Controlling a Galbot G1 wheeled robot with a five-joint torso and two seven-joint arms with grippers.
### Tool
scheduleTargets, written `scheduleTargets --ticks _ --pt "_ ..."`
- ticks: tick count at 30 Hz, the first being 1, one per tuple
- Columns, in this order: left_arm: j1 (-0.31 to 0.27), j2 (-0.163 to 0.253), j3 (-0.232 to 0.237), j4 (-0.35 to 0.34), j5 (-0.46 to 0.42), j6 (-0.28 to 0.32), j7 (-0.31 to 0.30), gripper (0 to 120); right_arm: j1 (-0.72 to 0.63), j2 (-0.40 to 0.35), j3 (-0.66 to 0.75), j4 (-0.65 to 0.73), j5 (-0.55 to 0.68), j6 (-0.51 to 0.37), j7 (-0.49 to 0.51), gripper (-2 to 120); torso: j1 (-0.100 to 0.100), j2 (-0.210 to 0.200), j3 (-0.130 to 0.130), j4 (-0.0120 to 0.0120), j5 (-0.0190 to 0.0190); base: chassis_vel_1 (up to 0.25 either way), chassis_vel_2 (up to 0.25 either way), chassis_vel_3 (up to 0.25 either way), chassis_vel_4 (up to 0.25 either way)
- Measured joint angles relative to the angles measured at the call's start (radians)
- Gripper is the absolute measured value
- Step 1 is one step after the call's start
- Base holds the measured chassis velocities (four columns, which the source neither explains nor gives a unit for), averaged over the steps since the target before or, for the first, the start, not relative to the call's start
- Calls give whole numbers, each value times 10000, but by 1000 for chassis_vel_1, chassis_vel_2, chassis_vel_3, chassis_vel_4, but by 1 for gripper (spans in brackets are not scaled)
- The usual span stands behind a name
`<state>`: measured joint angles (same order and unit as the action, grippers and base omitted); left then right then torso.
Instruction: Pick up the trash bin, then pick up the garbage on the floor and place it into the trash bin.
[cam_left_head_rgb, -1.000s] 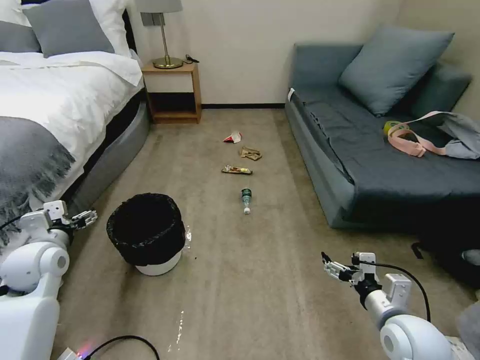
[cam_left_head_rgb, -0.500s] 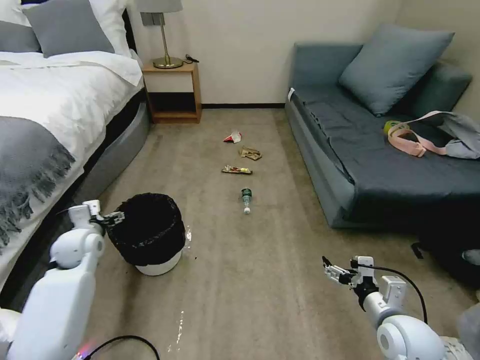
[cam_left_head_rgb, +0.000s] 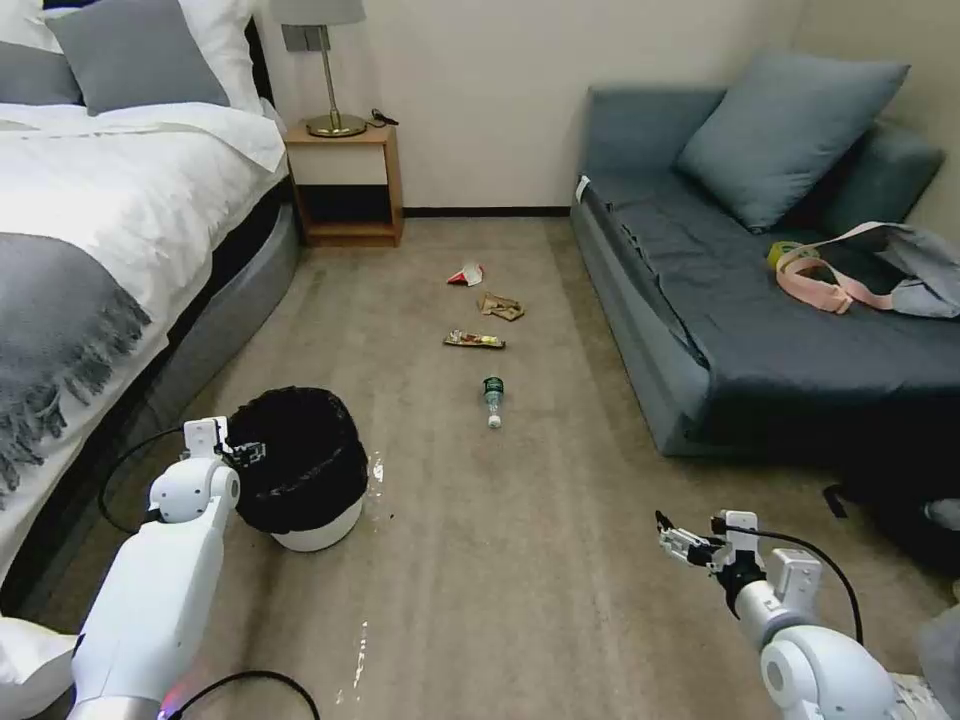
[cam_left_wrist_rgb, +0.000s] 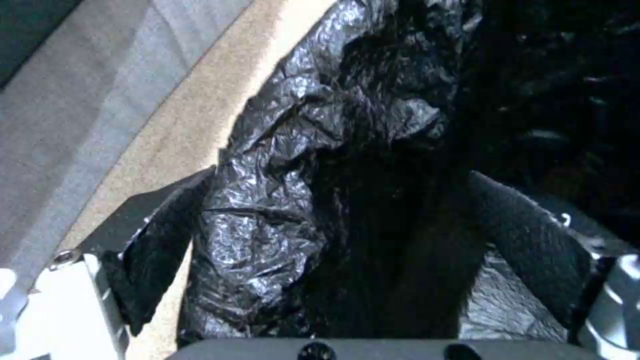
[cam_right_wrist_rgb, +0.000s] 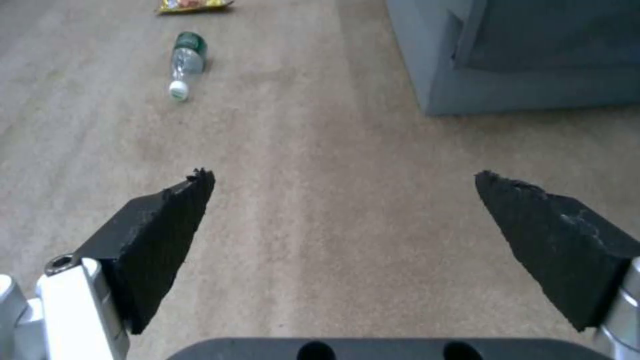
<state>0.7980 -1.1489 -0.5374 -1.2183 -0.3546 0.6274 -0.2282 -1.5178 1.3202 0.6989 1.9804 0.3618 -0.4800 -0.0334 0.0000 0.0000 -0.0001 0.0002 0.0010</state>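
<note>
On the carpet near the bed, at the near left of the room, stands the trash bin, upright, its white base showing under the crinkled black bag that lines and wraps it. The left gripper sits at the bin's left rim, and in the left wrist view its fingers are spread, one outside the bagged wall and one over the dark inside, so the rim lies between them but is not yet pinched.

The step in hand looks to be the grasp of the bin. To do it well, the fingers should go down far enough to catch the stiff wall and not only the loose plastic, which would likely slip or pull free. A firm, square closing across the rim should keep the bin from tipping when lifted, since it would hang from one side.

Farther out along the floor, well apart from the bin, the garbage lies in a line: the bottle nearest, then the snack wrapper, the crumpled paper and the red-and-white wrapper farthest. The right gripper hangs at the near right above bare carpet, fingers wide apart, holding nothing, with the sofa beyond it.
</note>
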Motion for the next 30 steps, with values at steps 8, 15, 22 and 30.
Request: scheduleTargets --ticks 8,15,22,30 --pt "-158 -137 74 258 358 14 114 68 229 -36 -34 -122 306 -62 32 100 -1 2 -3 3 3 0 0 0 0" --pt "-68 -172 75 198 367 16 228 41 277 -77 -72 -150 603 -90 46 100 -1 4 -3 3 0 0 0 0 0" --pt "32 -186 38 77 364 83 328 27 304 -114 -80 -35 962 -186 89 100 -2 5 -3 -2 -3 0 0 0 0" --pt "519 -185 -104 -673 330 117 360 25 251 -101 -94 108 1040 -209 138 100 0 -1 1 -3 -19 0 0 0 0"
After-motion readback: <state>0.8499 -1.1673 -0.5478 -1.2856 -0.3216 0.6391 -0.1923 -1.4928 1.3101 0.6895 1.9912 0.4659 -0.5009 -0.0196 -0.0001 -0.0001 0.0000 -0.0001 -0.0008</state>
